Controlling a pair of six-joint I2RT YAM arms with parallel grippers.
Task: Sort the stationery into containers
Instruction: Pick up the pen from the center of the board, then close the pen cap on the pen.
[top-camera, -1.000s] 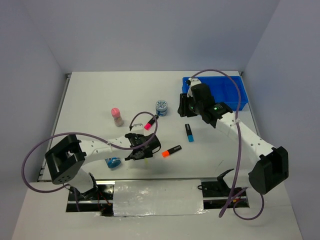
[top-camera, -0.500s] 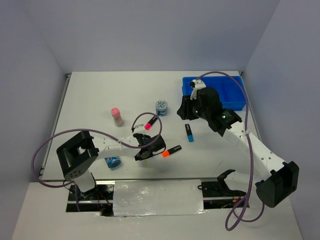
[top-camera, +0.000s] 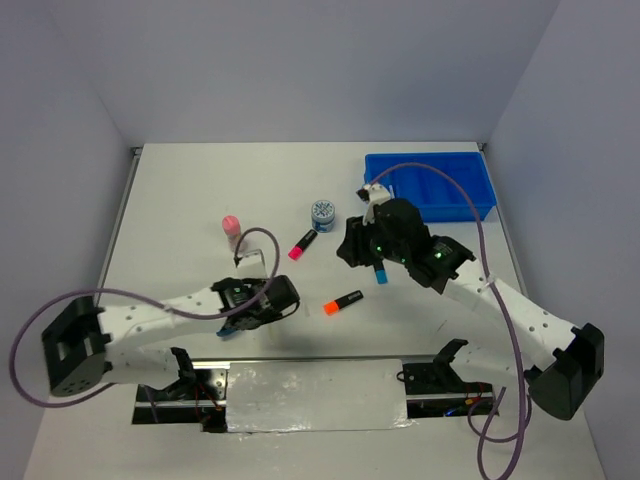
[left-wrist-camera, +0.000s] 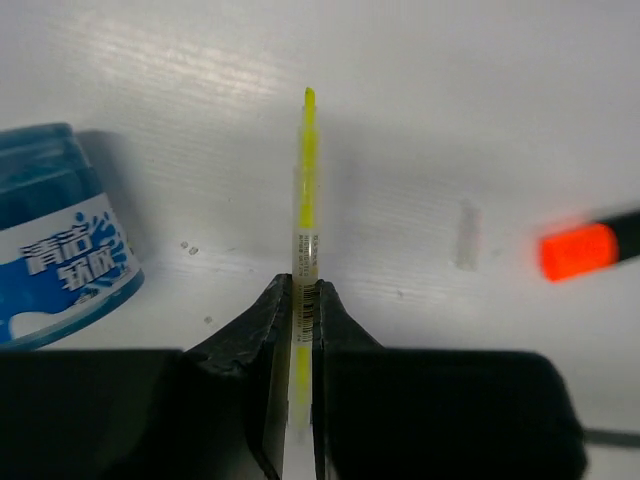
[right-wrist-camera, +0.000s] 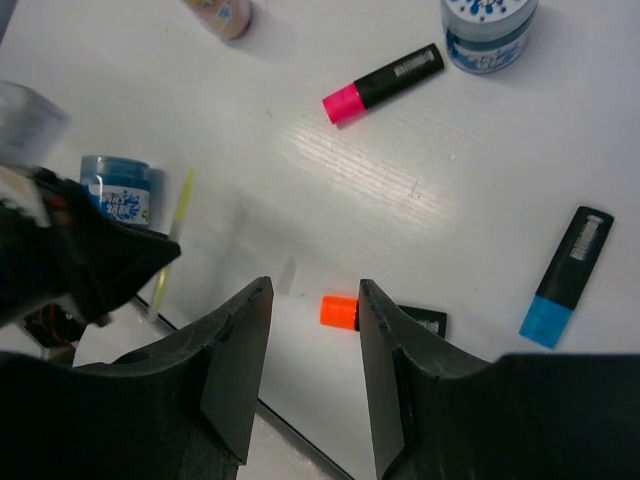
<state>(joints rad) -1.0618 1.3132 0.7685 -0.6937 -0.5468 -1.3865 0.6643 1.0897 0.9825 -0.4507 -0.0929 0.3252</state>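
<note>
White tabletop (top-camera: 180, 190), pale walls (top-camera: 300, 70) on three sides, and both arms are out over the surface.

Left gripper (left-wrist-camera: 300, 292) first: the jaws are pinched almost together on a thin yellow pen (left-wrist-camera: 304, 200), clamped near its barcode band. The pen runs straight out ahead of the fingertips, with its tip pointing away from the hand. I can't tell whether that tip touches the table. Just to the left of this hand sits a round blue jar (left-wrist-camera: 60, 250), near the fingers but apart from them. Off to the right, well apart, is the orange-capped marker (left-wrist-camera: 577, 250).

Over to the right gripper (right-wrist-camera: 315, 290): jaws partly open, nothing in them. That orange-capped marker lies right in the gap between its two fingers. The cap is closer to the right-hand finger and the black body slips behind it. How high the fingers hang above it I can't tell.

Ahead of this hand lies the pink-capped marker (right-wrist-camera: 385, 82), with a second blue jar (right-wrist-camera: 487, 30) beyond it to the right. The blue-capped marker (right-wrist-camera: 565, 278) lies out to the right of the fingers. The pink-capped bottle (right-wrist-camera: 225, 12) stands far ahead on the left.

From above, the blue tray (top-camera: 435, 187) sits beyond the right gripper and to its right, well apart from it.
</note>
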